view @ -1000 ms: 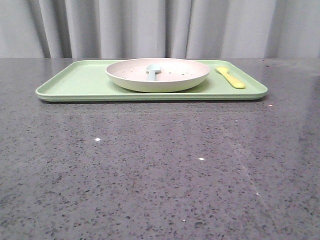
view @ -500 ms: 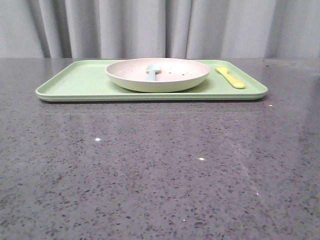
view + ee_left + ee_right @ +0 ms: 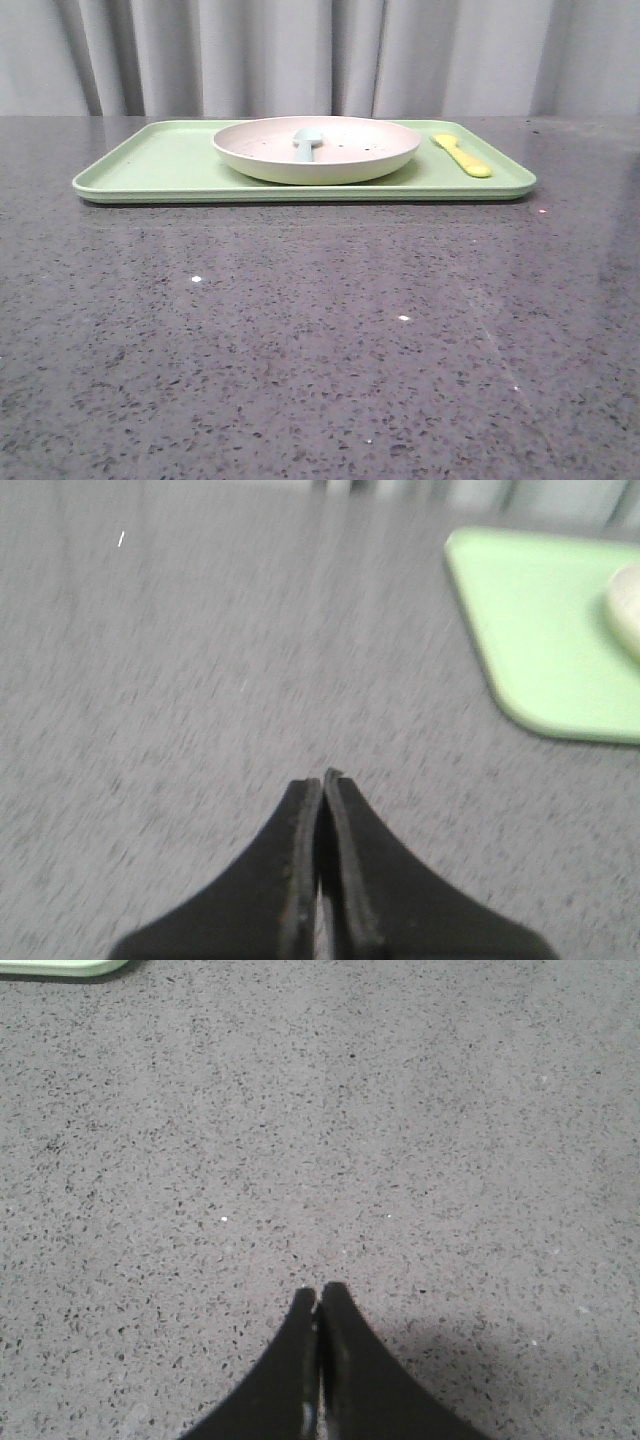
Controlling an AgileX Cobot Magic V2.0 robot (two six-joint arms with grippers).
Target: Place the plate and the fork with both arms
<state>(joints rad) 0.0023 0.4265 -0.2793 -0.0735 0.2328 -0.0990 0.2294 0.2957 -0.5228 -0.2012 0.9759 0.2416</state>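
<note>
Over bare grey speckled stone worktop (image 3: pixel 320 340), the left gripper (image 3: pixel 323 780) and right gripper (image 3: pixel 319 1295) each have black fingers pressed together, holding nothing. Farther back lies the flat light-green rectangular tray (image 3: pixel 150 165); its corner shows, blurred, in the left wrist view (image 3: pixel 540 630). On the tray sits the round cream-white shallow plate (image 3: pixel 315 150) holding a small light blue utensil (image 3: pixel 306 142), and just right of the plate the short yellow plastic fork (image 3: pixel 461 155) lies flat on the tray, its long axis running from near right to far left.

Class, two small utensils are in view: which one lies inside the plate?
The light blue utensil lies in the plate; the yellow fork lies on the tray beside it.
</note>
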